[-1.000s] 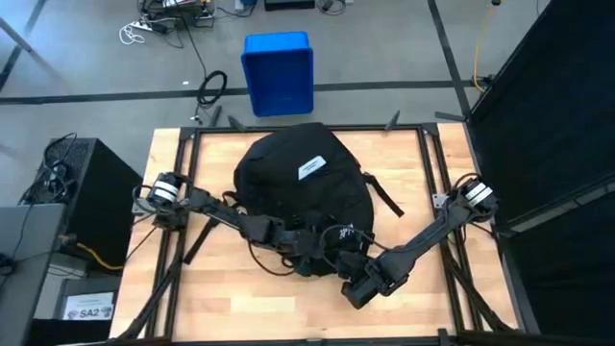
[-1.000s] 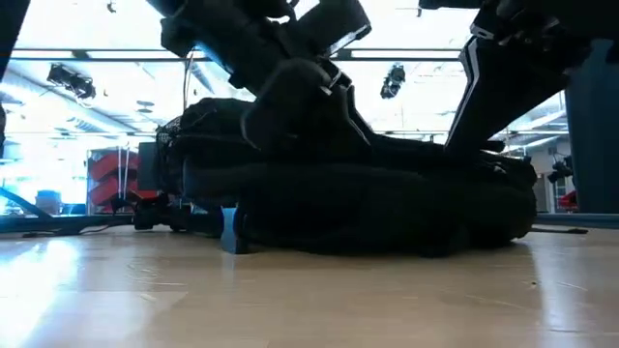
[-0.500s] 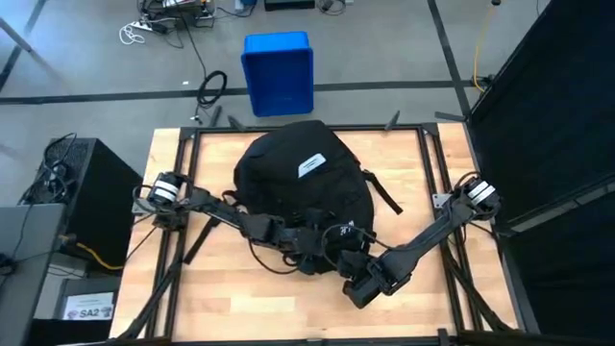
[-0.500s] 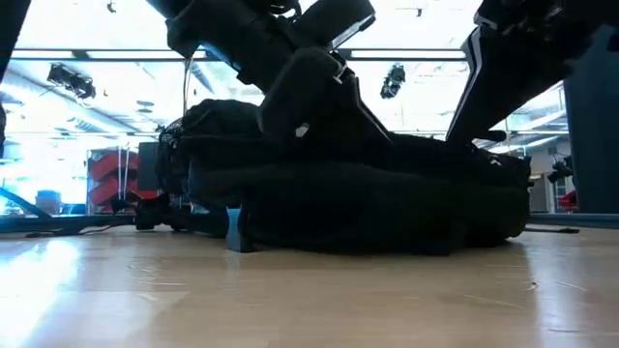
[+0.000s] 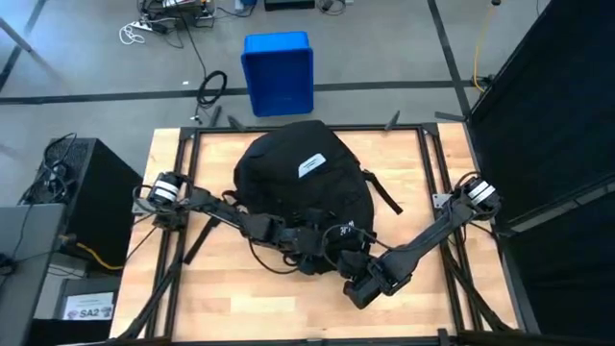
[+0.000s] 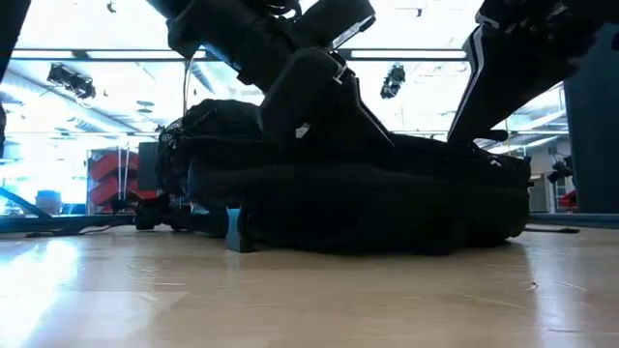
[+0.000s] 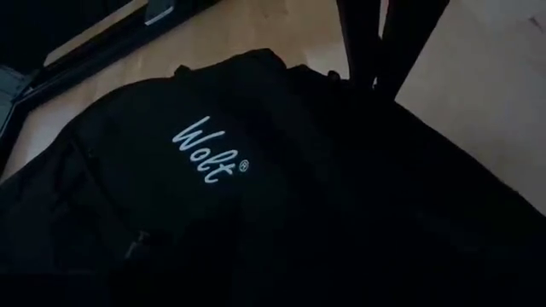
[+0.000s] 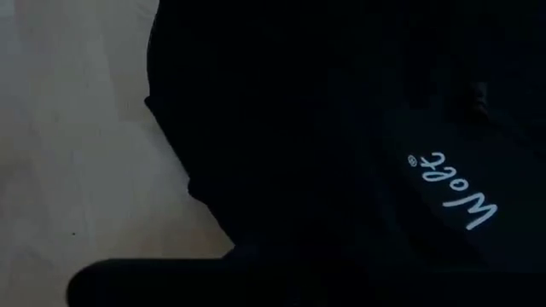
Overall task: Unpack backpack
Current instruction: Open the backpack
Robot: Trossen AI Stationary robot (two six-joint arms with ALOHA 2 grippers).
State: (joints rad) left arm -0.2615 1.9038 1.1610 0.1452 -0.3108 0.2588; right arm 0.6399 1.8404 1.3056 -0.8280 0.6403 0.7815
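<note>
Backpack, place: the backpack (image 5: 303, 187) lies flat in the middle of the wooden table (image 5: 423, 303), white label (image 5: 311, 166) facing up, its far end toward the blue box (image 5: 279, 72) on the floor beyond the table.

Backpack, look: black fabric, rounded and slumped; in the low view it sits as a low, wide mound (image 6: 358, 198) sagging onto the boards. A strap (image 5: 382, 195) trails off on the right arm's side.

Handling, my guess: soft and floppy, no stiff wall to push against; the cloth should bunch and slide rather than lift clean. Bulk suggests something inside, weight unknown. Not fragile by its shell.

Where to hold, my guess: a zipper pull or a fold of fabric along the near edge, by the white logo print (image 7: 211, 150); a strap would do for dragging. No zipper pull can be made out in these views.

Left gripper: the left gripper (image 5: 312, 245) is over the near end of the bag, close to the logo; its wrist view looks down on the print at close range. Fingers lost against the black cloth, so I cannot tell their state.

Right gripper: the right gripper (image 5: 338, 252) is at the same near edge, just beside the left one; its wrist view shows the bag's rim meeting bare wood. Cannot tell whether it has any cloth.

Opening: no yellow-green lining showing anywhere; the bag looks closed.
</note>
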